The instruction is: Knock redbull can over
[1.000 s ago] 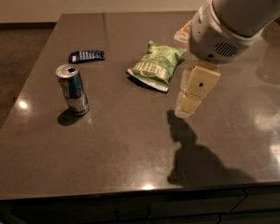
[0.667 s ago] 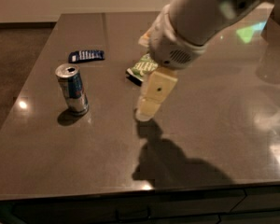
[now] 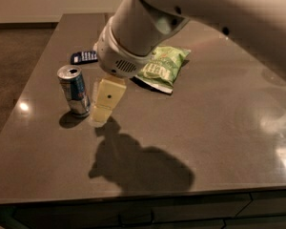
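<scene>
The redbull can (image 3: 74, 90), slim, blue and silver with a shiny top, stands upright on the dark table (image 3: 214, 142) at the left. My gripper (image 3: 101, 113) hangs from the big white arm and sits just to the right of the can, well above the table, its pale yellow fingers (image 3: 105, 101) almost touching the can's side.
A green chip bag (image 3: 163, 69) lies behind the gripper, partly under the arm. A small flat dark-blue packet (image 3: 84, 57) lies behind the can. The table's left edge is close to the can. The arm's shadow falls toward the front edge.
The arm has swept left across the table, from beside the chip bag to right next to the can. The can stands where it was.
</scene>
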Motion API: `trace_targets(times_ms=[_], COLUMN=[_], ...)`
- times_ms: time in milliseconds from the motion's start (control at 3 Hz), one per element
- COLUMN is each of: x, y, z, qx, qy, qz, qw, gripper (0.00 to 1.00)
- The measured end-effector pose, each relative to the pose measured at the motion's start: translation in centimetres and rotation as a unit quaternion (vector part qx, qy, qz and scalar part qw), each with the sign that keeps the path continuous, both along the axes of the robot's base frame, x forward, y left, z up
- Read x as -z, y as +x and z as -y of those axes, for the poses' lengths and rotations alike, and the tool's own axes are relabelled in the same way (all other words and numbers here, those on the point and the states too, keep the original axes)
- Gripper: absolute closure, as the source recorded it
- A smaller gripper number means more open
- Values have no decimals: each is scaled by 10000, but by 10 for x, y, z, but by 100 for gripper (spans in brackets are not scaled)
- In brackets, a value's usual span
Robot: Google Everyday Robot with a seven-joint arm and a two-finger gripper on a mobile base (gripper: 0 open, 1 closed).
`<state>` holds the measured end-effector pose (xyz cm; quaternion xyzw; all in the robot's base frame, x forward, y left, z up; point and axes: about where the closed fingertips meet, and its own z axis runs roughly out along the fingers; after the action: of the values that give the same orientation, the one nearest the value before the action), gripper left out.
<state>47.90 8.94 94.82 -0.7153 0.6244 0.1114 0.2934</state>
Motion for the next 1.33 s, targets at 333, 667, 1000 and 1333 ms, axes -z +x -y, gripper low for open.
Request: trace_targets(times_ms=[333, 667, 1000, 1333], x=[8, 14, 21, 28], y=[21, 37, 40, 41], z=[-48, -70, -80, -84], qx=[-210, -278, -351, -424], qy=[214, 383, 518, 644], qz=[-171, -329, -480, -599], qw=[9994, 9983, 9969, 9952], gripper=[0, 0, 0, 12])
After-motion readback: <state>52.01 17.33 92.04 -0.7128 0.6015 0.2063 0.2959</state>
